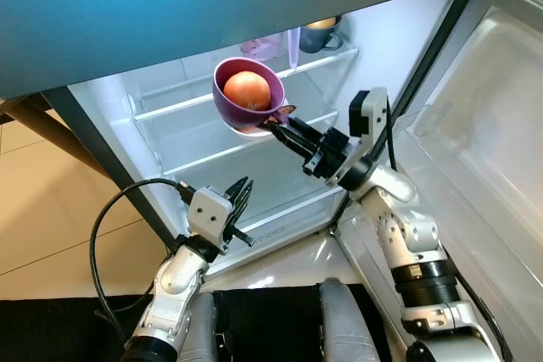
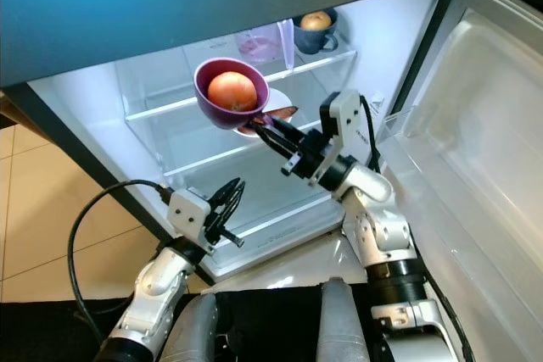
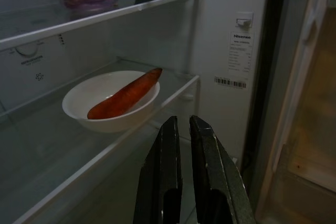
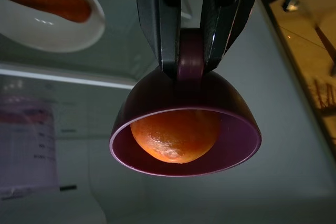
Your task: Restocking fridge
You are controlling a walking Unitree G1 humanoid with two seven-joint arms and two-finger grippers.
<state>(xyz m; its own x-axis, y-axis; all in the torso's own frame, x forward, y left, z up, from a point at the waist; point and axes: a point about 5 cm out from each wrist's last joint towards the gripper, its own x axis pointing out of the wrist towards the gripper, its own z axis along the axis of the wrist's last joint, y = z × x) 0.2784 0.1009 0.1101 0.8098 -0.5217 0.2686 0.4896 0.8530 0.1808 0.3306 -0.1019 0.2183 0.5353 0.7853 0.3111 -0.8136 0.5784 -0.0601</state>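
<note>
I am holding the purple mug (image 1: 247, 96) up in front of the open fridge (image 1: 182, 129), with the right gripper (image 1: 277, 126) pinching its handle between both fingers. An orange (image 1: 247, 90) is sitting inside the mug. Just behind it, a white bowl (image 3: 110, 100) with a carrot (image 3: 126, 93) is resting on the middle glass shelf (image 1: 225, 146). On the far upper shelf, a blue mug (image 2: 314, 32) is carrying a pale fruit beside a clear jug (image 2: 259, 44). My left gripper (image 1: 239, 207) is hovering low by the near bottom shelf, fingers nearly together and gripping nothing. The door (image 1: 479, 125) is standing open on the right.
</note>
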